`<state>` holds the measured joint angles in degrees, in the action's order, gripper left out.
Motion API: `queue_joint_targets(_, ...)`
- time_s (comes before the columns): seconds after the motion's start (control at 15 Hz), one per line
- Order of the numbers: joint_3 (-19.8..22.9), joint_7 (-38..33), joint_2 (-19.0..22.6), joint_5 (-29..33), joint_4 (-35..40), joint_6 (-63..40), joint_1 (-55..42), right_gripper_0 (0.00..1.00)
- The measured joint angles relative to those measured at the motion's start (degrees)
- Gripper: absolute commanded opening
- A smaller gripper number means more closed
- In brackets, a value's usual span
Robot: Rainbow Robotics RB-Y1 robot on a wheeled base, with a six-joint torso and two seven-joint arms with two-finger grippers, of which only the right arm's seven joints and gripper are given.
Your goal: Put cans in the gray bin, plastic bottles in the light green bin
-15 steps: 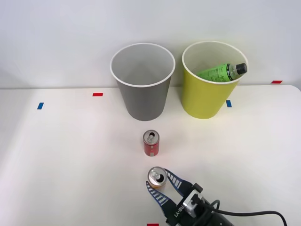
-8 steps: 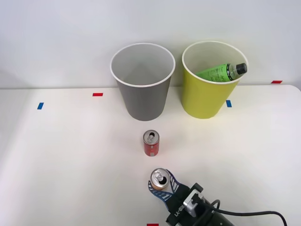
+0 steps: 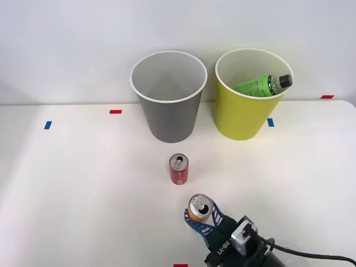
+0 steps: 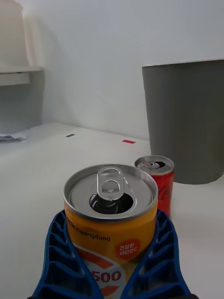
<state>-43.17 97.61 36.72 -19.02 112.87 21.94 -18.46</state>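
Orange can [image 3: 200, 208], upright at the lower centre of the frame, sits clamped between the blue fingers of the right gripper [image 3: 201, 218], and the gray bin [image 3: 168, 100] lies up and left, beyond the red can [image 3: 178, 169].

"Kwangdong", "500" on orange can [image 4: 110, 224]

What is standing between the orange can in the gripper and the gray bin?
The red can stands upright on the table between the orange can, held in the right gripper, and the gray bin. The front view shows it.
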Motion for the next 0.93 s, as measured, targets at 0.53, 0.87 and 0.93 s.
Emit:
queue_joint_targets(0.53,7.53,-7.79,-2.05,-3.23,12.34,-10.55,4.08,0.0)
queue_joint_targets(0.87,10.1,-14.27,-4.98,-3.77,12.54,-14.78,16.67,0.0)
queue_joint_targets(0.93,11.37,-14.57,-5.29,-3.85,12.57,-16.9,19.42,0.0)
